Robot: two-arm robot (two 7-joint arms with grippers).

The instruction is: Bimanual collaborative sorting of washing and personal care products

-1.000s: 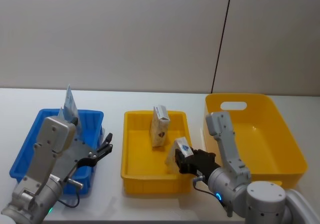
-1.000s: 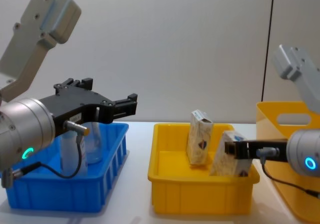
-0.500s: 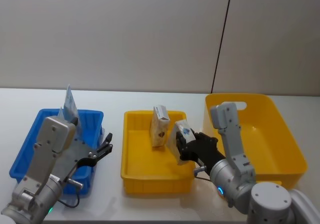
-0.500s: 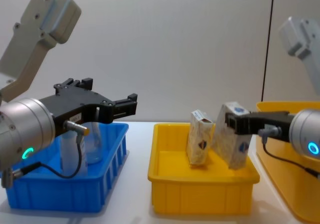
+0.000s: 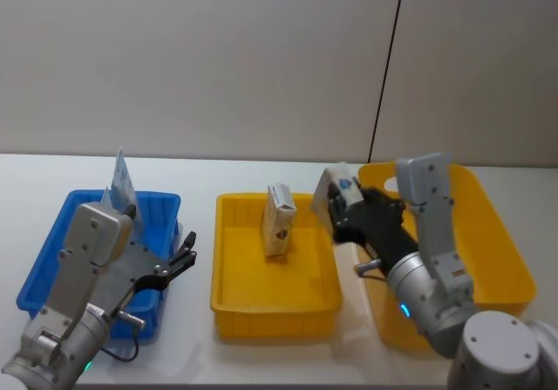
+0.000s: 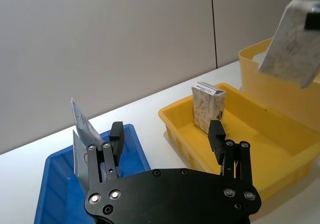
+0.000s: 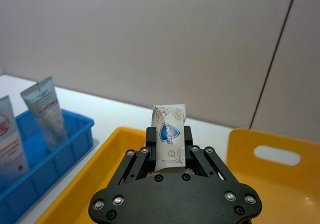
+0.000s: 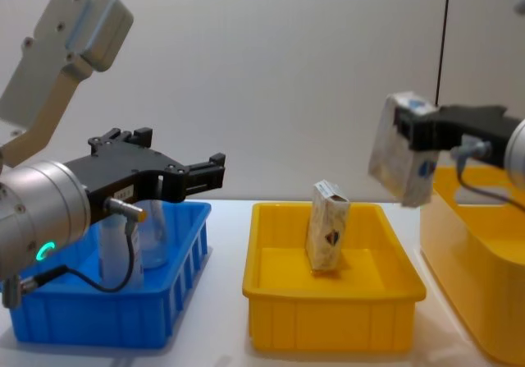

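My right gripper (image 5: 347, 208) is shut on a small beige patterned carton (image 5: 334, 189) with a dark-blue emblem. It holds the carton tilted in the air, above the gap between the small yellow tray (image 5: 270, 307) and the large yellow bin (image 5: 501, 233). The chest view shows the carton (image 8: 390, 160) well above the tray rim, in the right gripper (image 8: 414, 137). Another beige carton (image 5: 279, 220) stands upright in the small yellow tray. Pale-blue tubes (image 7: 47, 111) with red print stand in the blue tray (image 5: 48, 255). My left gripper (image 5: 185, 255) hangs open beside the blue tray, holding nothing.
The three containers stand in a row on a white table: blue tray (image 8: 98, 318) left, small yellow tray (image 8: 328, 326) in the middle, large yellow bin (image 8: 467, 301) right. A grey wall lies behind.
My right gripper has lifted the beige carton up out of the small yellow tray and carried it right, toward the large yellow bin. The left arm has not moved.
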